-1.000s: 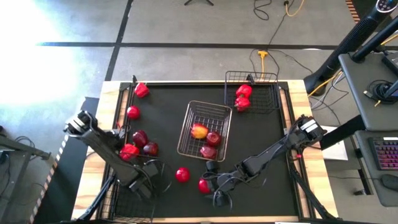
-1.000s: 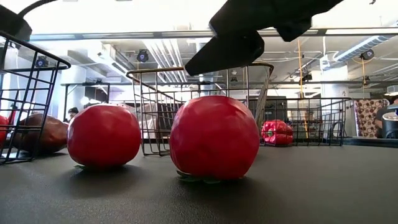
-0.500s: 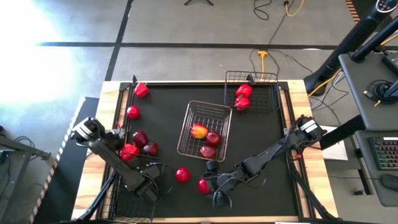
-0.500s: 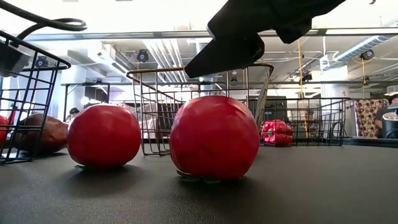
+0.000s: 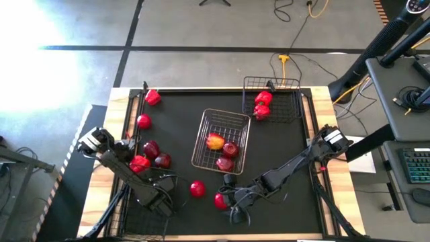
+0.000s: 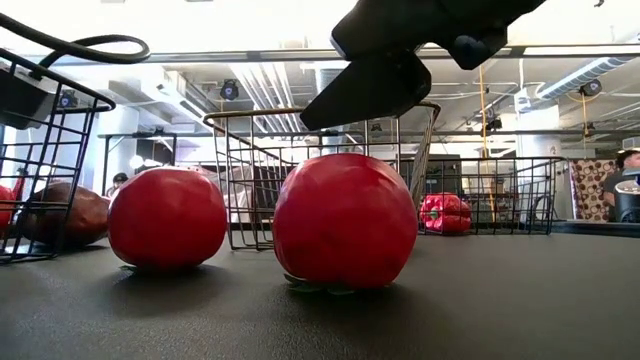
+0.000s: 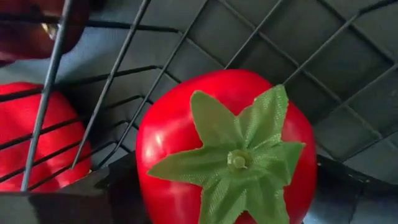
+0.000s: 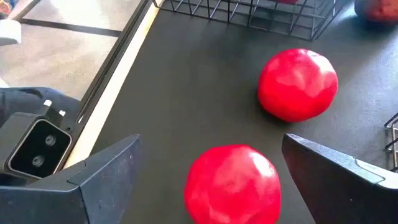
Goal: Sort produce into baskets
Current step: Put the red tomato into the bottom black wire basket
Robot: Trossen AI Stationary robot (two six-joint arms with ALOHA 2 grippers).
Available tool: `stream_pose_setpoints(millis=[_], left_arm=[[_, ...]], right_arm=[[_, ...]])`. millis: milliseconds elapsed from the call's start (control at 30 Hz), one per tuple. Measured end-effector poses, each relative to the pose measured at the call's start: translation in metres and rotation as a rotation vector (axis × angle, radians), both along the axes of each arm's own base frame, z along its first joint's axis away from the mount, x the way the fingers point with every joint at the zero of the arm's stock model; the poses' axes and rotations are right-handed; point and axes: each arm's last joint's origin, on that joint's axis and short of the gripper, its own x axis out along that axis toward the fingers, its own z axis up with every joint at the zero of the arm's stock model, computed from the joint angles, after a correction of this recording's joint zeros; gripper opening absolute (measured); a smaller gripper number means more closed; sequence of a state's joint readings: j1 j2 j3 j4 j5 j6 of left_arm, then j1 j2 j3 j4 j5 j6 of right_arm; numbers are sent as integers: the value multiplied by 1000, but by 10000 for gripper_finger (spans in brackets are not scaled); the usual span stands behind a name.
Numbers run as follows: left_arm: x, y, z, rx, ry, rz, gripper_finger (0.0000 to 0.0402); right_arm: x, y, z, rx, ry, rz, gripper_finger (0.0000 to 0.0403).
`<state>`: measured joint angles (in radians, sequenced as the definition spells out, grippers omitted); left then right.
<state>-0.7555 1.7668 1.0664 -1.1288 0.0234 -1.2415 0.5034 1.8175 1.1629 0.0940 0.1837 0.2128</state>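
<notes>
A grey concrete floor [image 5: 201,27] crossed by dark tape lines [image 5: 201,48] surrounds the table. Bright light [image 5: 33,40] washes its left side. A yellow cable [image 5: 285,57] trails beyond the table's far edge. A desk with a keyboard [image 5: 416,165] stands right.

Location: an open-plan lab or workshop. Exposed ceiling ducts [image 6: 270,85], a concrete floor [image 5: 201,60] with trailing cables [image 5: 295,13], and a side desk with a keyboard [image 5: 416,165] indicate this.

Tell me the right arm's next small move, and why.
Probably lower the right gripper straight down and close. Its dark fingers stand wide open on either side of the nearer round red tomato, which sits free on the black table mat, clear of the second red tomato. The left gripper is busy over the black wire basket.
</notes>
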Motion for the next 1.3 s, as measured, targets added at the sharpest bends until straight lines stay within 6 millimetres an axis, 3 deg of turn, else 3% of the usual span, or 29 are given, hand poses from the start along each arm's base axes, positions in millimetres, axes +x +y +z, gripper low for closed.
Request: stream_pose_setpoints(millis=[167, 633, 1033, 1300], left_arm=[[2, 2, 0, 16, -18, -93, 304], [3, 3, 0, 45, -43, -80, 306], [5, 5, 0, 59, -57, -60, 360], [1, 5, 1, 17, 24, -36, 361]], right_arm=[[0, 0, 0, 0, 0, 0, 379], [0, 0, -1, -4, 1, 2, 379], [-1, -1, -2, -8, 3, 3, 379], [-1, -1, -2, -8, 4, 3, 379]])
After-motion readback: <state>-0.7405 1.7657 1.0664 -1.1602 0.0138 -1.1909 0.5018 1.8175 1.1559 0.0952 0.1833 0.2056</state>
